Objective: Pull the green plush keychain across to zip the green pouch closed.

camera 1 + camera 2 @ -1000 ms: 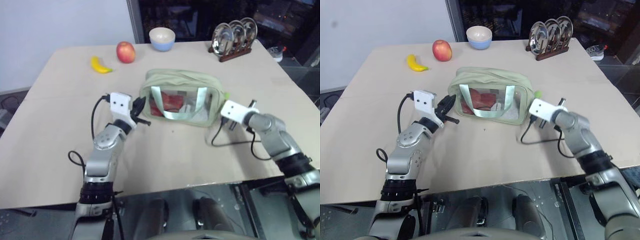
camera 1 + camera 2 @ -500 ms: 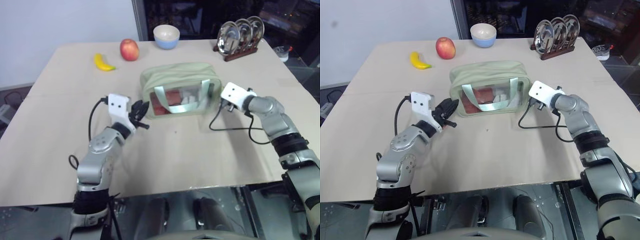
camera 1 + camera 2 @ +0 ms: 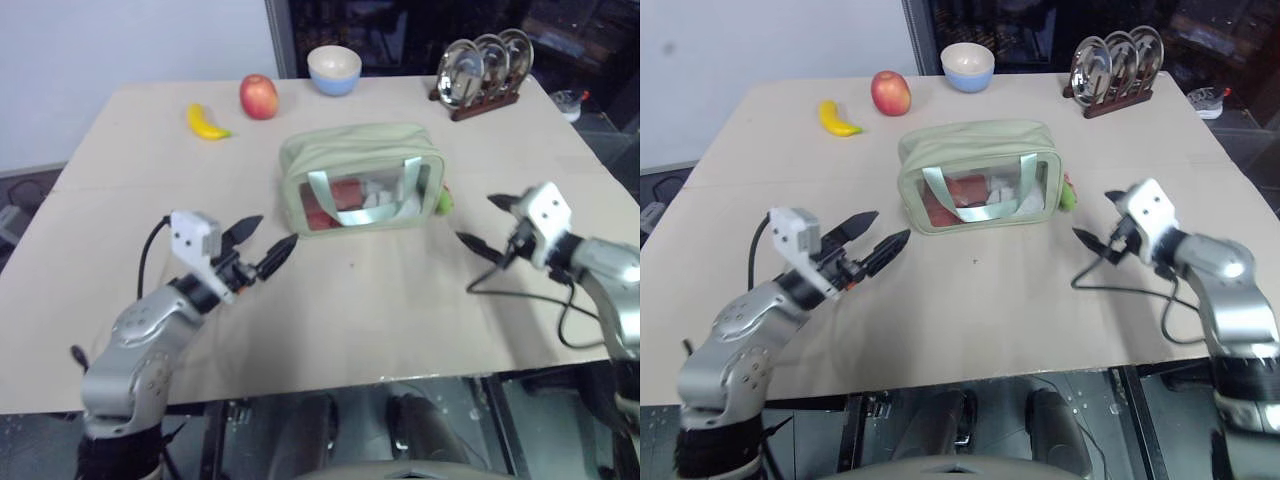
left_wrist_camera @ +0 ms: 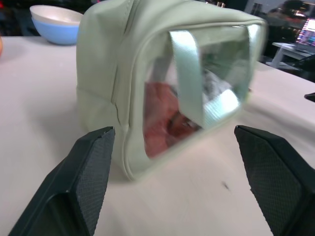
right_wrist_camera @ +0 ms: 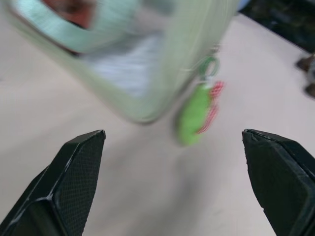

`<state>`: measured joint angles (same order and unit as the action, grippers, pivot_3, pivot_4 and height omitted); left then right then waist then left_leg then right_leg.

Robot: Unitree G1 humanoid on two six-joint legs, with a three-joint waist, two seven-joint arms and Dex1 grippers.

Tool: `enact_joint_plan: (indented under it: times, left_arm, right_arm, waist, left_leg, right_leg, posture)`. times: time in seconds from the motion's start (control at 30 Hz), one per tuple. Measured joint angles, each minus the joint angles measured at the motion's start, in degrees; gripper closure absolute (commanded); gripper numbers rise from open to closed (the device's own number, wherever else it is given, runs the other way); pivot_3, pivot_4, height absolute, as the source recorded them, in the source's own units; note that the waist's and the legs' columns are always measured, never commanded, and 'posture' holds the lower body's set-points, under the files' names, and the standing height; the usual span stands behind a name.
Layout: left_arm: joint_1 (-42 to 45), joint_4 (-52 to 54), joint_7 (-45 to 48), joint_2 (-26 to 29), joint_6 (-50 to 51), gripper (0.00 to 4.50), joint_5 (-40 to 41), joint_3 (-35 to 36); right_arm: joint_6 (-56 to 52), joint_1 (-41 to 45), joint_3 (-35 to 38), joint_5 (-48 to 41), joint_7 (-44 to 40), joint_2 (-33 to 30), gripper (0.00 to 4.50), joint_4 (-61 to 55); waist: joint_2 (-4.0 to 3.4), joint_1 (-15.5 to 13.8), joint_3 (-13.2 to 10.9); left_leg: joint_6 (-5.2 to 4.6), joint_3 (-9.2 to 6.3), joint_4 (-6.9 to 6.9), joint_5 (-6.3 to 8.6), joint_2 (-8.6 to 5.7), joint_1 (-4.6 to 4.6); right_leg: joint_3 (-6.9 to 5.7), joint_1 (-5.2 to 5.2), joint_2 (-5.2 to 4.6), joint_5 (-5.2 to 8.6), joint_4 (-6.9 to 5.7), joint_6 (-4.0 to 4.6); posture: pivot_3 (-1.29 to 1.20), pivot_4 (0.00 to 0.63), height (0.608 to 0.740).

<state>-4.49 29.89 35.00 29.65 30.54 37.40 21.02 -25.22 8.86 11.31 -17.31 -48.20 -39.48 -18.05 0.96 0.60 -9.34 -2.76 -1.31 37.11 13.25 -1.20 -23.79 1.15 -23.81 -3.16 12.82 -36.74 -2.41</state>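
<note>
The green pouch (image 3: 360,175) stands upright mid-table, clear window and strap handles facing me, red contents showing through. At its right end hangs the green plush keychain (image 3: 444,202), lime with a touch of red, down by the tabletop; the right wrist view shows the keychain (image 5: 194,115) dangling from a ring on the pouch's corner. My left gripper (image 3: 279,229) is open, a short way off the pouch's left front corner and pointing at it. Open too, my right gripper (image 3: 475,218) sits just right of the keychain, clear of it. Both are empty.
Along the table's far side lie a banana (image 3: 207,123), a red apple (image 3: 258,97), a blue-and-cream bowl (image 3: 334,70) and a wooden rack of metal plates (image 3: 478,72). A black cable (image 3: 510,290) from my right wrist trails on the table near the front edge.
Both grippers were shut at the pouch's two ends. They have opened wide and drawn apart. The pouch now stands on its own, with the keychain hanging free.
</note>
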Motion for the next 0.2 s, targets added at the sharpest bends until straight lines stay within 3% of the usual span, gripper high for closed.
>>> enact_joint_plan:
  times: [0.2]
  left_arm:
    - [-7.0, 2.2, 2.8, 3.8, 0.0, 0.48, 4.4, 7.8]
  right_arm:
    - [-3.5, -9.2, 5.9, -3.5, -0.1, -3.2, 0.0, -7.2]
  waist:
    - [-0.02, -0.3, 0.0]
  left_leg:
    - [0.0, 0.02, 0.27, -0.01, 0.01, 0.05]
  right_leg:
    - [-0.07, 0.15, -0.07, 0.06, 0.0, 0.07]
  posture:
    - [0.0, 0.15, 0.74]
